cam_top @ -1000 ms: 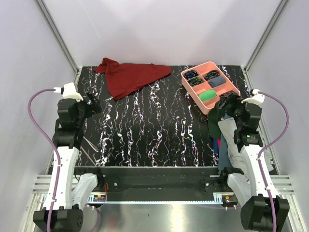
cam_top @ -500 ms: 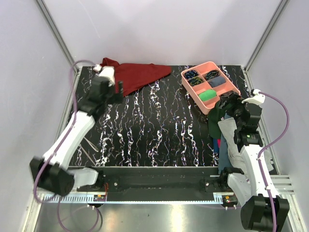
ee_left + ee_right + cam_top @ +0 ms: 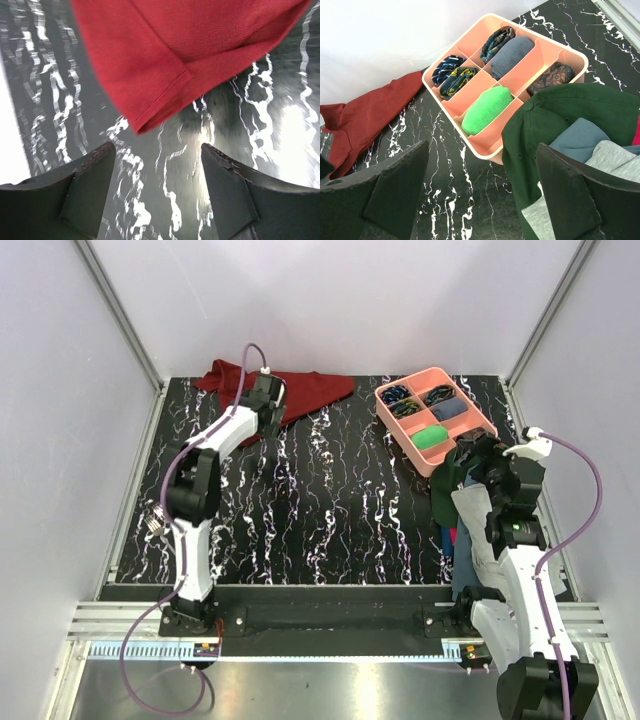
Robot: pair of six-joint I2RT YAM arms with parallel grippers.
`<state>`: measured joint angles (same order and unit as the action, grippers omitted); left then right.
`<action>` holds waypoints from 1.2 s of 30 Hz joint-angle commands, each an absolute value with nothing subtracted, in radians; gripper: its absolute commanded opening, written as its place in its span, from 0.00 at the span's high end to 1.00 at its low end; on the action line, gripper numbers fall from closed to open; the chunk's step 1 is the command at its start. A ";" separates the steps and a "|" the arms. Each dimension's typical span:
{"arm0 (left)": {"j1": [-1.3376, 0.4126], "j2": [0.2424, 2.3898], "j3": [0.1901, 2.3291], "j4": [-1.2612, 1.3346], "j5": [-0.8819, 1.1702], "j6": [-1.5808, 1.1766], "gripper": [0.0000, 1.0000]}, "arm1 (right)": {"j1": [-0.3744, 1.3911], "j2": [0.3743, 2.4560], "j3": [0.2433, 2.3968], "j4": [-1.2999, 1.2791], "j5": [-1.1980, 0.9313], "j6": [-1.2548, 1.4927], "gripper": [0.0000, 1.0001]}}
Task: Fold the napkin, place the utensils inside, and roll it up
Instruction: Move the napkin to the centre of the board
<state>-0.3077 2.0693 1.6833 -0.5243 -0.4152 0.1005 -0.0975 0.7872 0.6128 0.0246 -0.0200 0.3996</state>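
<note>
The dark red napkin (image 3: 305,390) lies crumpled at the back left of the marbled table. In the left wrist view one folded corner of the napkin (image 3: 185,50) points down at the gap between the jaws. My left gripper (image 3: 266,403) (image 3: 157,150) reaches over the napkin's near edge, open, with only table between its fingers (image 3: 90,185). My right gripper (image 3: 478,456) (image 3: 481,147) hovers open at the right, above the table beside the clothes. A small silvery glint by the left arm's elbow may be the utensils (image 3: 157,521); the arm hides the rest.
A pink divided tray (image 3: 478,405) (image 3: 492,150) with rolled socks and a green bundle stands at the back right. A pile of clothes (image 3: 470,525) with a dark green cap (image 3: 570,115) on it lies along the right edge. Walls enclose the table.
My left arm has swung from the near left side out to the napkin at the back, and its jaws have narrowed somewhat. The right arm has stayed put.
</note>
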 commanded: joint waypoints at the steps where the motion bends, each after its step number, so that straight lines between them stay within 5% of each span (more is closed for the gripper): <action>1: -0.270 2.175 1.831 -0.537 -0.433 0.164 0.27 | -0.095 0.755 0.643 0.023 -0.012 0.397 0.04; 21: -0.186 2.345 1.956 -0.566 -0.267 0.189 0.31 | -0.095 0.798 0.663 0.020 -0.005 0.397 0.03; 24: -0.186 2.358 1.965 -0.569 -0.249 0.193 0.48 | -0.095 0.801 0.663 0.020 -0.005 0.397 0.02; 30: -0.186 2.352 1.965 -0.572 -0.242 0.173 0.98 | -0.095 0.805 0.661 0.020 -0.006 0.391 0.02; 36: -0.186 2.184 1.885 -0.569 -0.262 0.065 1.00 | -0.095 0.839 0.680 0.017 -0.061 0.362 0.05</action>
<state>-0.1883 2.3470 1.9198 -0.5812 -0.2623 0.1452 -0.0975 0.8116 0.6197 0.0044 -0.0208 0.3969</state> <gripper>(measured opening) 0.013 0.966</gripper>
